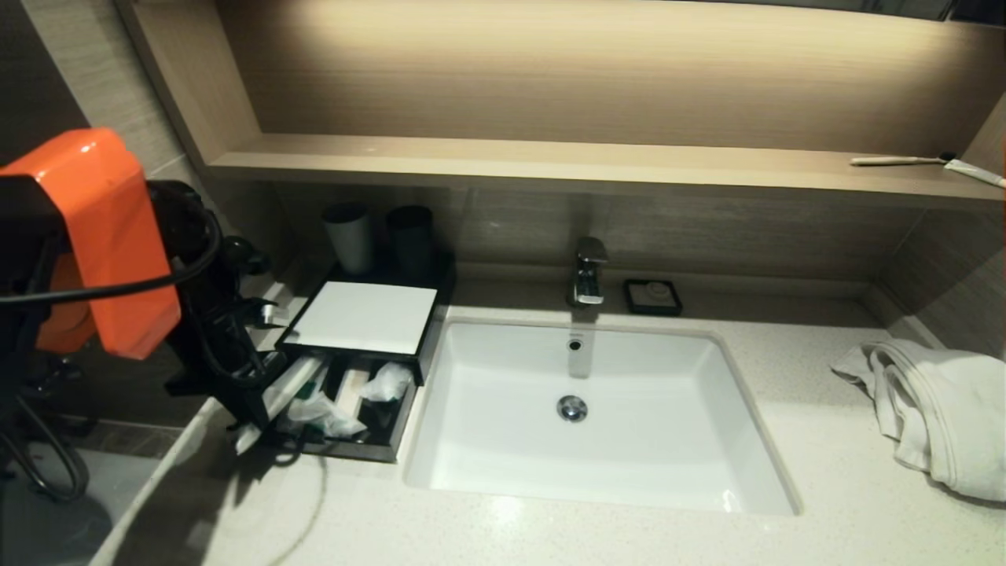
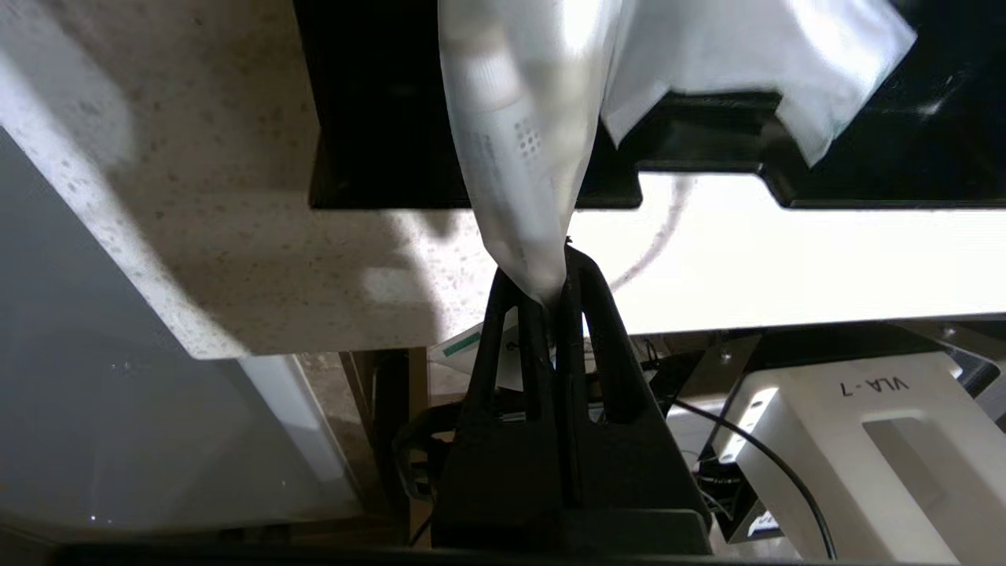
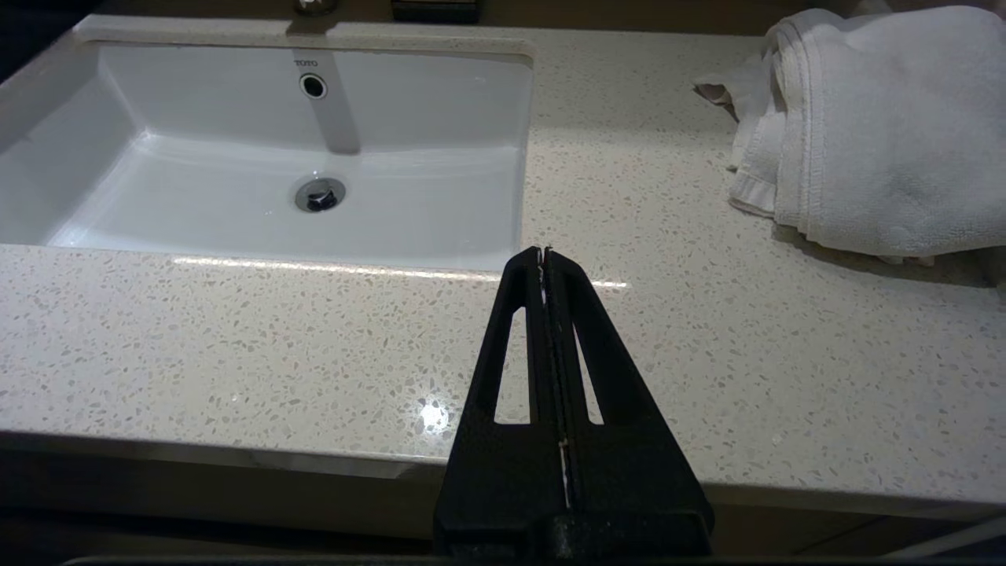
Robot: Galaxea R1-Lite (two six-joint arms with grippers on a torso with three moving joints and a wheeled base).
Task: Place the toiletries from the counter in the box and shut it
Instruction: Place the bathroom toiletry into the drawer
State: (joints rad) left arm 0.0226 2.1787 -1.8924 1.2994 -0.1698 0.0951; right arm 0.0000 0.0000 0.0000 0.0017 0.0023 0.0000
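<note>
**Left end effector holding slim pack at open drawer**

Item: left end effector (image 2: 552, 292), fingers pinched together on one end of the long slim pack (image 2: 515, 149), at the front left corner of the box (image 1: 363, 318). Drawer (image 1: 346, 424) pulled out, other wrapped packets already lying inside; the pack's far end reaches over the drawer's rim, its held end past the front edge above the counter (image 1: 550, 527). Right end effector (image 3: 545, 253): fingers together, holding nothing, over the counter in front of the sink (image 1: 597, 409). Risk, as judged: letting go here could leave the pack across the rim, jamming the drawer; a push on the box could shift it.
</note>
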